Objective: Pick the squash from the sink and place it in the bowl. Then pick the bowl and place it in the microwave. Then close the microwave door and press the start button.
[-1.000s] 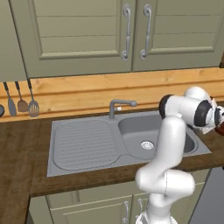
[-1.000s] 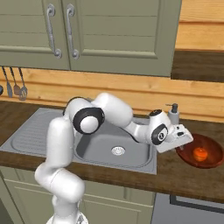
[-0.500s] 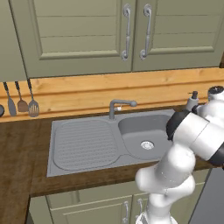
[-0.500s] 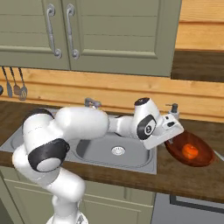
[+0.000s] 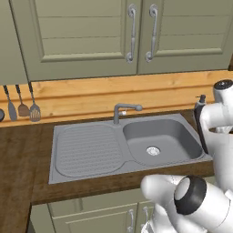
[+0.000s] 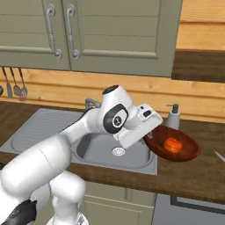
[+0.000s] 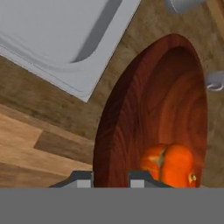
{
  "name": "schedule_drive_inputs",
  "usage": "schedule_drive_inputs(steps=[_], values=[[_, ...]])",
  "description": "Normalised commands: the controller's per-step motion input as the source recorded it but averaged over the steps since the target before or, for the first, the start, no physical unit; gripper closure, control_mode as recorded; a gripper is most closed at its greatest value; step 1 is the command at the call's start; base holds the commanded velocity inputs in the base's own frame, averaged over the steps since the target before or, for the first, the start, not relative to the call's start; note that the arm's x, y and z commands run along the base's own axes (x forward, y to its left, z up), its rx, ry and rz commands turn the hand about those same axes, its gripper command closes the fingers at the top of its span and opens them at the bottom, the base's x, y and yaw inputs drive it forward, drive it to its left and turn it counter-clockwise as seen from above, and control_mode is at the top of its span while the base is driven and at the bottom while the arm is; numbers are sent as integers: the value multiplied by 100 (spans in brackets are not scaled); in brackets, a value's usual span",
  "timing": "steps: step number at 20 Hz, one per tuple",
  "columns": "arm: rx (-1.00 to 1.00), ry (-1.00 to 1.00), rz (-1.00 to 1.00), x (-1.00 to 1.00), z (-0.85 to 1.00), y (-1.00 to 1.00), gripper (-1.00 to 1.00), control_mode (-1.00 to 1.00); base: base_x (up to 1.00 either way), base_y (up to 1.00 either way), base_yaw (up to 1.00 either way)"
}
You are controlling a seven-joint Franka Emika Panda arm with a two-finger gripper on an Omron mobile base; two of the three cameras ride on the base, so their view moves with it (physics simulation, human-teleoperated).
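The glossy reddish-brown bowl (image 6: 182,149) hangs tilted just over the counter right of the sink (image 6: 35,127), its left rim in my gripper (image 6: 148,139). The small orange-red squash (image 6: 172,144) lies inside the bowl. In the hand view the bowl (image 7: 153,109) stands on edge with its rim pinched between my fingertips (image 7: 83,179), so the gripper (image 7: 111,179) is shut on it, and the squash (image 7: 170,164) rests low in the bowl. The sink's basin (image 5: 159,139) holds nothing but its drain. The microwave and its door are out of view.
A soap dispenser (image 6: 172,116) stands against the wall just behind the bowl. The bent faucet (image 5: 124,110) rises behind the sink, and utensils (image 5: 22,107) hang at the far left. Cabinets (image 6: 88,30) hang overhead. The counter's front edge (image 6: 184,184) runs below the bowl.
The arm has swung and the gripper has taken hold of the bowl's rim. The bowl with the squash has shifted left and slightly up, and now tilts.
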Motion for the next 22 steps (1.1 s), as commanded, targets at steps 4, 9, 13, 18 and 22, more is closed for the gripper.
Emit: schedule_drive_inputs(steps=[4,9,13,18,22], values=[[0,12,11,-43,100,74,100,-100,0,0,0],[2,9,16,-19,100,83,100,-100,0,0,0],[10,1,19,-41,100,78,100,-100,0,0,0],[10,1,21,-53,100,69,100,-100,0,0,0],[7,-2,17,-49,86,66,100,-100,0,0,0]])
